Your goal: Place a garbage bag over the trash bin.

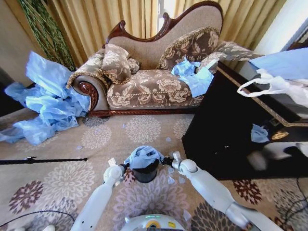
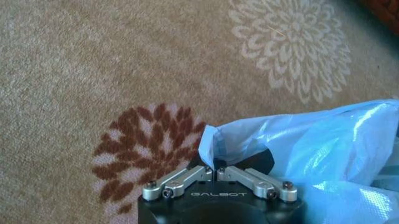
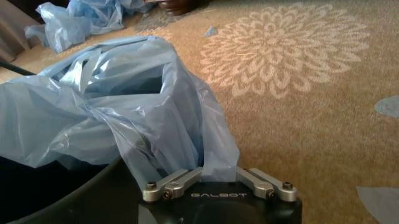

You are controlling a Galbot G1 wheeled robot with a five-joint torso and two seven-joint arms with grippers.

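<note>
The trash bin [image 1: 145, 173] stood upright on the floral rug [image 1: 72, 178], directly before the robot and between its two arms; it serves as the landmark below.

Left of the bin, the left hand [image 1: 120, 168] was closed on the near edge of the garbage bag [image 1: 143, 157]; the left wrist view showed its fingertips [image 2: 209, 169] meeting on a fold of blue film.

Over the bin, the bag lay bunched on the rim, its mouth partly open and not drawn down the sides.

Right of the bin, the right hand [image 1: 172, 159] pinched the opposite edge, a gathered strip of film running between its fingers [image 3: 187, 176].

Judgement: the controlling relation was that the bag's span ran left to right across the bin mouth, with both hands equally close to the rim. Seating the bag probably required spreading both edges outward and lowering them past the rim.
</note>
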